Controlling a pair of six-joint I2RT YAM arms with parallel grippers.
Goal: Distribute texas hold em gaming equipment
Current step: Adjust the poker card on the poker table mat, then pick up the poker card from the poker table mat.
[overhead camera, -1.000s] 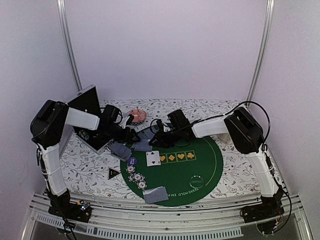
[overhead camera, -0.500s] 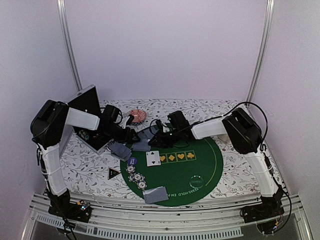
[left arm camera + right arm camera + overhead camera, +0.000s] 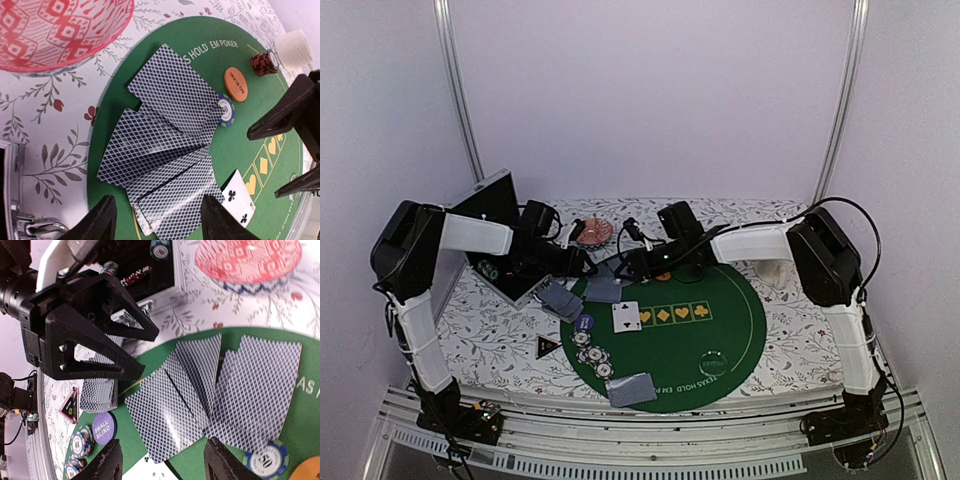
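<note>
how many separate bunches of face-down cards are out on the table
3: a fanned spread on the far-left part of the green mat, a left pile at the mat's left edge, and a near pile at its near edge. Others may be hidden.

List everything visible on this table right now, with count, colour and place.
poker mat: one, green, centre of the floral tablecloth
fanned cards: several, grey-blue backs, mat's far-left edge
face-up card: one, white, clubs, mid-mat
near pile: face-down cards, mat's near edge
left pile: face-down cards, just off mat
chips: a few, dark and white, mat's near-left
purple disc: one, beside those chips
orange disc: one, mat's far edge
blue chip: one, beside the fan
dish: one, pink patterned, beyond the mat
case: one, silver-edged, open, far left
left hand, right hand: black, both open, over the fan
</note>
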